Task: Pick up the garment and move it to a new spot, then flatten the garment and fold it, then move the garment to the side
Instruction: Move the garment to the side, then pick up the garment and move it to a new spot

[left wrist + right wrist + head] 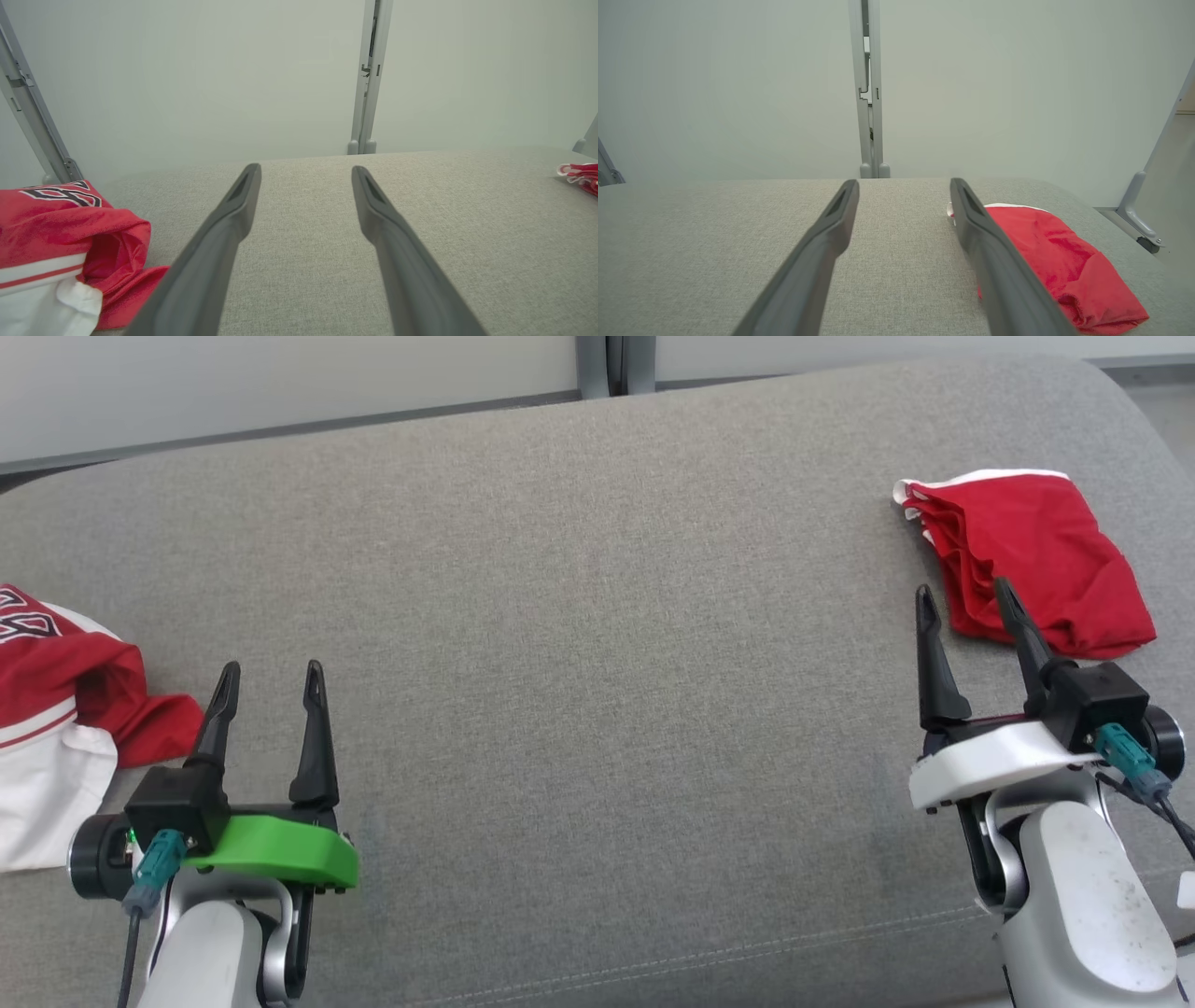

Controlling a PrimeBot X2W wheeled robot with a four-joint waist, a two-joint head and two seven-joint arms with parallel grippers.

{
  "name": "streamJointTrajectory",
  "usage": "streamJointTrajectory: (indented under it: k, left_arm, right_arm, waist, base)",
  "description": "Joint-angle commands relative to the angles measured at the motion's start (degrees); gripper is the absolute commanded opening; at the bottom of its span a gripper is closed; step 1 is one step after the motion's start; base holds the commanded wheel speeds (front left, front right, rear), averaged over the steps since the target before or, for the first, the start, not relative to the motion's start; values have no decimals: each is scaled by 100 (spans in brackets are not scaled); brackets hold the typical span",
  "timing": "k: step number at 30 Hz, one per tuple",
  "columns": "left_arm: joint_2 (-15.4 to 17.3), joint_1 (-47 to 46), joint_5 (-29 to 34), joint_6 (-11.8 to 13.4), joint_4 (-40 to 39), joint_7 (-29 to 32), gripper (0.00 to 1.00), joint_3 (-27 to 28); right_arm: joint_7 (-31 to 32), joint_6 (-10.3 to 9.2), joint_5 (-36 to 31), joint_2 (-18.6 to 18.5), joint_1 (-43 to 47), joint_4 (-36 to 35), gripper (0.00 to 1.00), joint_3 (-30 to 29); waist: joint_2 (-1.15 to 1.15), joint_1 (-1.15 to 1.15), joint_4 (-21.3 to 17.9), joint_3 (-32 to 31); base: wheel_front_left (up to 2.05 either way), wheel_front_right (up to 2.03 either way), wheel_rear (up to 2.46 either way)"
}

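Lying crumpled at the near left of the grey cushion [597,569], the red-and-white jersey [56,700] sits just beside the left gripper [271,670], whose fingers stand apart and empty. At the right, the right gripper [963,590] hovers empty, fingers likewise apart, at the near edge of the folded red garment [1036,555].

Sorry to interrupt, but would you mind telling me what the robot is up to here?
It is working on clothes laid on a grey cushion. The left gripper and the right gripper are both open and hold nothing. A folded red garment lies at the far right, just beyond the right gripper. A crumpled red and white jersey sits at the left edge beside the left gripper, not yet picked up.
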Motion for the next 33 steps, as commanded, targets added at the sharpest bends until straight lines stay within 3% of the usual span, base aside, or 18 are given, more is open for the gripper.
streamJointTrajectory:
  k: [1, 13, 33]
  left_arm:
    - [-33, 137, 20, -34, -9, -20, 100, 38]
    - [-131, 445, 153, -104, -18, -21, 100, 222]
    - [-301, 376, 380, -222, 60, -22, 100, 450]
  right_arm:
    - [-22, -8, 75, 15, 152, -87, 100, -58]
    - [-22, -8, 3, 89, 620, -121, 100, 14]
    - [-22, -8, 40, 118, 652, 47, 100, -65]
  waist:
    - [0, 0, 45, -214]
    - [0, 0, 147, -429]
    - [0, 0, 295, -422]
  base:
    - [0, 0, 0]
    - [0, 0, 0]
    - [0, 0, 0]
